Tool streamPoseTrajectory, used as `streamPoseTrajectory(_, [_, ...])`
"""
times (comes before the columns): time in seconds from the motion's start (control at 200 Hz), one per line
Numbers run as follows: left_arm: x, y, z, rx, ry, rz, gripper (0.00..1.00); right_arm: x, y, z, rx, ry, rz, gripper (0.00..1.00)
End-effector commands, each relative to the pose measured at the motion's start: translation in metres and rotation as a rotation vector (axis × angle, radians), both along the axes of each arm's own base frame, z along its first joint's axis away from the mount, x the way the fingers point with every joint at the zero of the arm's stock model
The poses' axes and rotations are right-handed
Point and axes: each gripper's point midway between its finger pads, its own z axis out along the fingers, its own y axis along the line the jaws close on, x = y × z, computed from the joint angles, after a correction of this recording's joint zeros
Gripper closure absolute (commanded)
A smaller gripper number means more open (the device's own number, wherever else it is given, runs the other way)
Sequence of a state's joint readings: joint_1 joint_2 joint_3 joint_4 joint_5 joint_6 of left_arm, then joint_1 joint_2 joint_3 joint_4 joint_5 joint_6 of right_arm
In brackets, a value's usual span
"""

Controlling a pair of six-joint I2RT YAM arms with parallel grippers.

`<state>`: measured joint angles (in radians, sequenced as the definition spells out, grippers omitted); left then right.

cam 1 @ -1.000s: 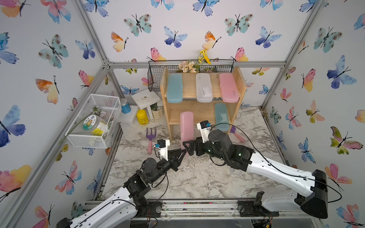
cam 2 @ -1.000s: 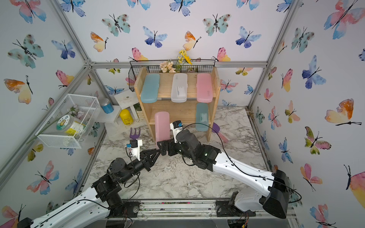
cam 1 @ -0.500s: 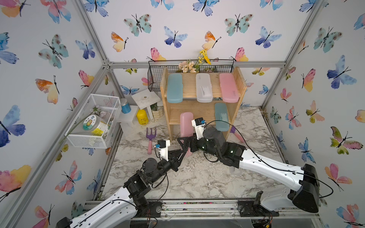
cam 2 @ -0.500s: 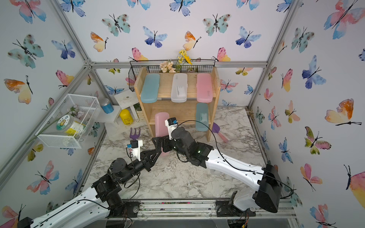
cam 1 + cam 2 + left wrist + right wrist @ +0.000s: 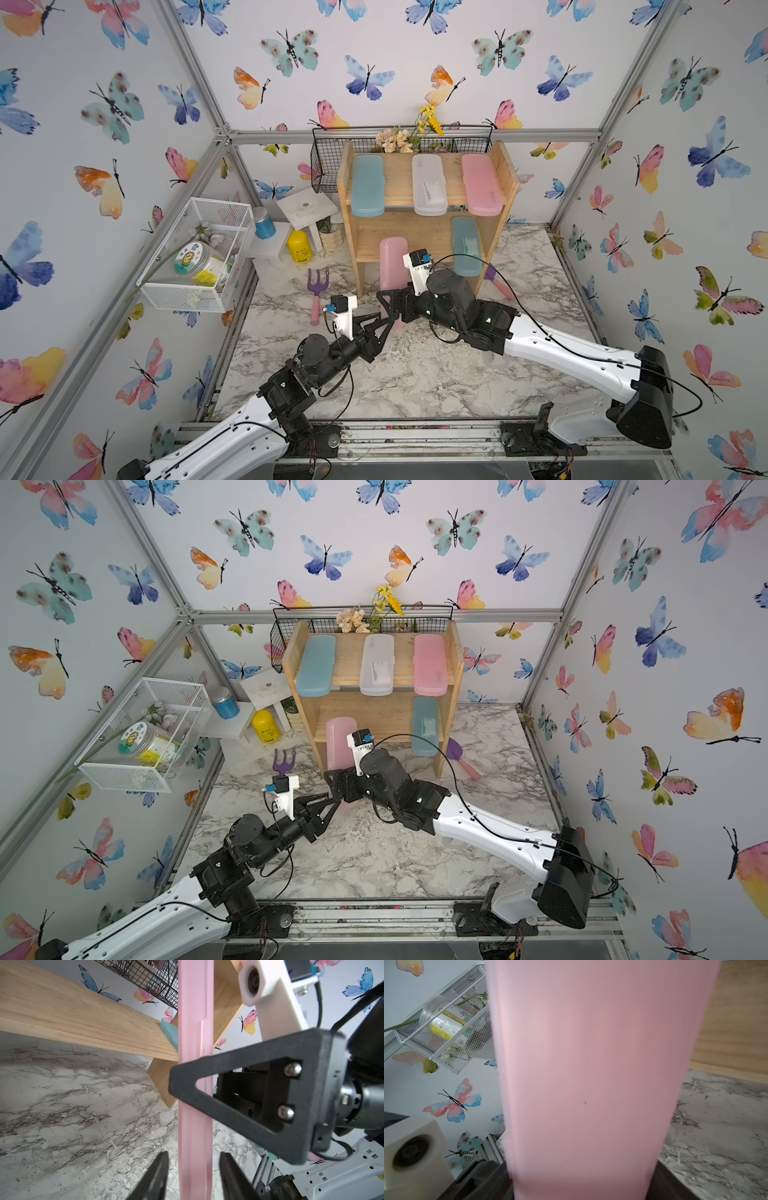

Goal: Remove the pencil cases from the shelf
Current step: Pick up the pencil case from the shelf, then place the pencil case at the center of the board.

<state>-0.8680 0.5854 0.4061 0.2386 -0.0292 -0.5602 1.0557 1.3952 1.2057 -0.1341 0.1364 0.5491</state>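
Plastic of the pink pencil case [image 5: 392,259], up in the air in front of the shelf [image 5: 399,178], looks light, stiff, slick, best pinched across its long edges; left gripper [image 5: 194,1155] gapes around it, right gripper [image 5: 395,303] straddles it, clamp unclear.

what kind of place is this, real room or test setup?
Likely a staged robot test cell: a metal frame holds butterfly wallpaper panels, the left arm and right arm mount on a front rail, and a wooden shelf of pencil cases sits on the marble-look tabletop.
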Motion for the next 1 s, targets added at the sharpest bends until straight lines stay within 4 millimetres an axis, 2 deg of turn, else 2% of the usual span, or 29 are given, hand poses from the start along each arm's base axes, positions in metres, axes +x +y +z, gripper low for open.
streamPoseTrajectory(0.0, [0.006, 0.011, 0.013, -0.006, -0.021, 0.069, 0.01, -0.002, -0.032, -0.002, -0.097, -0.015, -0.074, 0.3])
streamPoseTrajectory(0.09, [0.011, 0.021, 0.013, 0.023, -0.016, 0.131, 0.01, -0.01, -0.062, -0.028, -0.21, 0.038, -0.117, 0.29])
streamPoseTrajectory(0.21, [0.018, 0.037, 0.014, 0.058, -0.007, 0.222, 0.01, -0.029, -0.109, -0.08, -0.389, 0.167, -0.183, 0.29])
streamPoseTrajectory(0.295, [0.02, 0.043, 0.015, 0.081, -0.004, 0.257, 0.01, -0.046, -0.136, -0.114, -0.444, 0.252, -0.217, 0.29])
streamPoseTrajectory(0.456, [0.023, 0.045, 0.011, 0.097, 0.008, 0.275, 0.01, -0.069, -0.168, -0.17, -0.486, 0.377, -0.267, 0.29])
streamPoseTrajectory(0.601, [0.023, 0.043, 0.0, 0.093, 0.03, 0.271, 0.01, -0.066, -0.187, -0.212, -0.571, 0.476, -0.293, 0.28])
streamPoseTrajectory(0.661, [0.023, 0.042, -0.003, 0.093, 0.035, 0.266, 0.01, -0.059, -0.19, -0.22, -0.58, 0.492, -0.294, 0.29])
streamPoseTrajectory(0.876, [0.025, 0.045, -0.009, 0.107, 0.041, 0.283, 0.01, -0.019, -0.205, -0.222, -0.579, 0.499, -0.327, 0.3])
streamPoseTrajectory(0.996, [0.026, 0.045, -0.013, 0.114, 0.044, 0.289, 0.01, -0.008, -0.21, -0.23, -0.604, 0.513, -0.324, 0.3])
